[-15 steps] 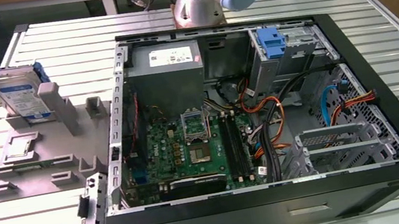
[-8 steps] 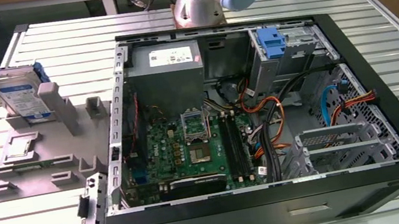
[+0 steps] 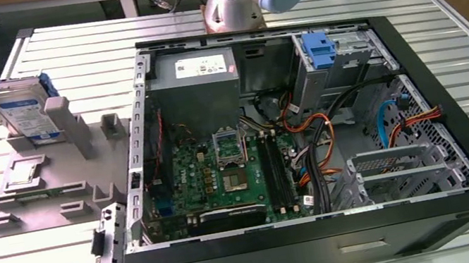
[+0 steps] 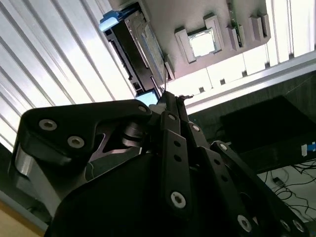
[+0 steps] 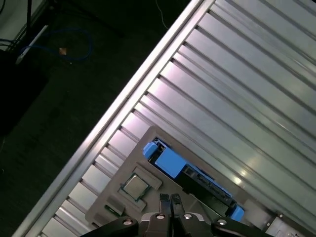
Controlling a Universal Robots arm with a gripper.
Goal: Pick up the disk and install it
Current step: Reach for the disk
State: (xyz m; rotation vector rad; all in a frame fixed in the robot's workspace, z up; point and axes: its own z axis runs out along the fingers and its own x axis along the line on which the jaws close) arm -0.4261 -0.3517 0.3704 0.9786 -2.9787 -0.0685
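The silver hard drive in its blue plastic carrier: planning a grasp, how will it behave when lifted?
The silver hard drive in its blue plastic carrier, a flat metal slab, is likely rigid and heavy for its size. Standing on edge in the grey moulded holder, it could tip if nudged sideways.

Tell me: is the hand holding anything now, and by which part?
Nothing is held. The hand is shut and empty, clear of the disk, which stands on edge in its grey holder.
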